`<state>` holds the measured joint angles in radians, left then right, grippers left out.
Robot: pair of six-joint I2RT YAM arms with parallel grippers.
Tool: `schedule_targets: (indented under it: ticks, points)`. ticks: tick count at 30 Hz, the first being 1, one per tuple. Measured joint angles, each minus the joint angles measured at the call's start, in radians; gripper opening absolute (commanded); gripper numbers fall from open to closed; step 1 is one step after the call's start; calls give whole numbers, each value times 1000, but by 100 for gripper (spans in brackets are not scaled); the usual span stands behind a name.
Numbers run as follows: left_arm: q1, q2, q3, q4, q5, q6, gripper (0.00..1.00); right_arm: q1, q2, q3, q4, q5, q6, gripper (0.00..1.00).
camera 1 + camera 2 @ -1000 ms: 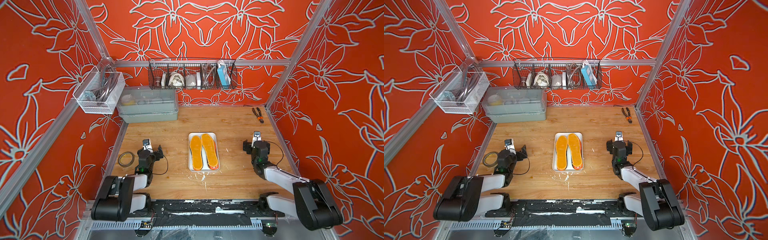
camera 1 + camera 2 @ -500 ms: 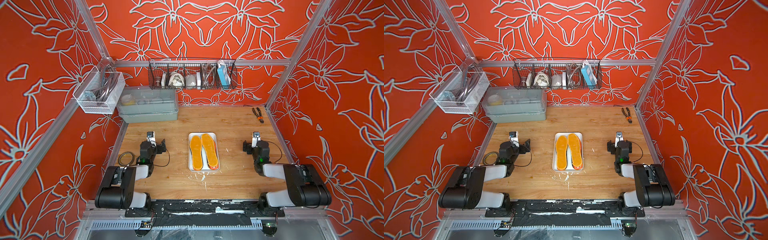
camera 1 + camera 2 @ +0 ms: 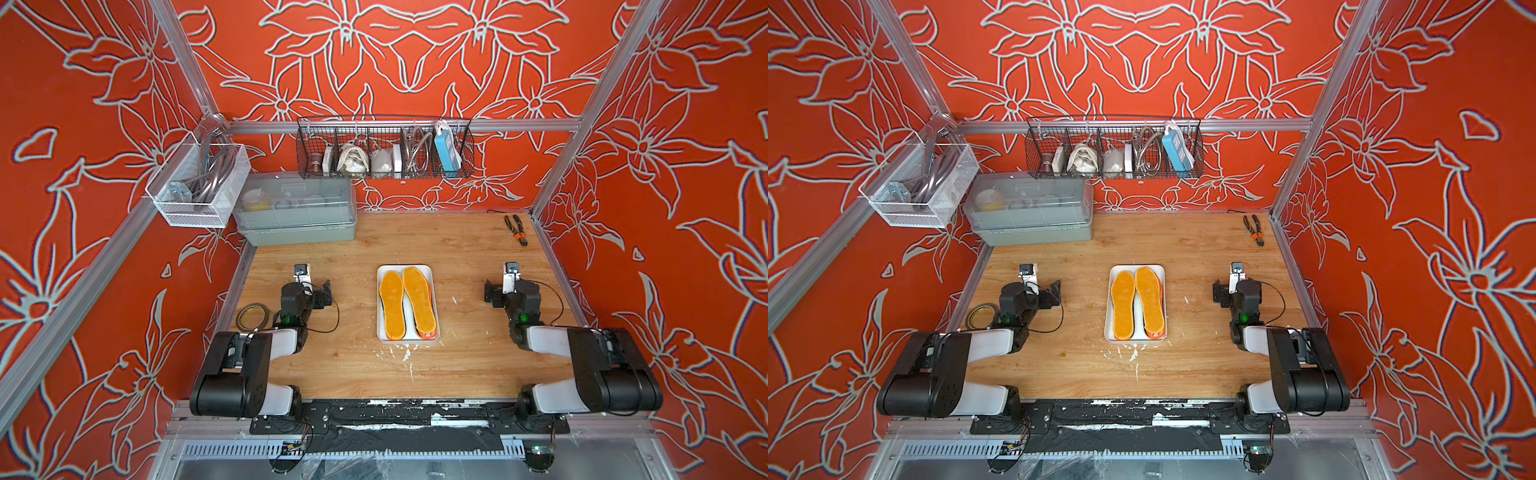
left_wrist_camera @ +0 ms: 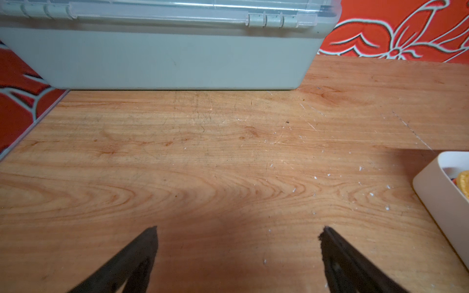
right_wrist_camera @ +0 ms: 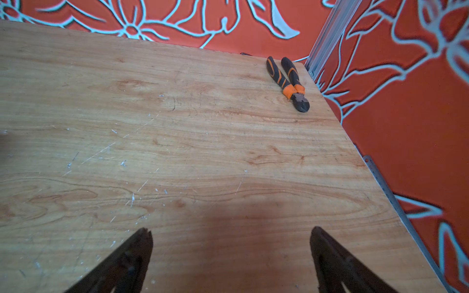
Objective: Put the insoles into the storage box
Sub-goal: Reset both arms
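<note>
On the scuffed wooden tabletop (image 3: 457, 249), the shallow white plastic storage box (image 3: 384, 272) sits between my arms, with amber-yellow foot-shaped insoles (image 3: 392, 305) inside, long axes twelve-to-six. It lies at three o'clock from my left gripper (image 4: 237, 233) and nine o'clock from my right gripper (image 5: 231, 233). Both are spread wide and empty, neither clearly nearer.

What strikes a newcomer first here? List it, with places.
The red flowered walls all round. Then two amber insoles side by side in the white box mid-table. The left gripper and right gripper stand open and empty, one each side of it.
</note>
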<state>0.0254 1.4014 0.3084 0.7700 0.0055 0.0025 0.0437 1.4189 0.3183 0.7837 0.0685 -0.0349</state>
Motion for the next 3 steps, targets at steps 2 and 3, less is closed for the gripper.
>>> schedule_targets:
  ticks: [2, 3]
  points:
    - [0, 0, 0, 0, 0, 0, 98, -5, 0, 2, 0, -3, 0, 100]
    - [0, 0, 0, 0, 0, 0, 98, -5, 0, 2, -1, -5, 0, 100]
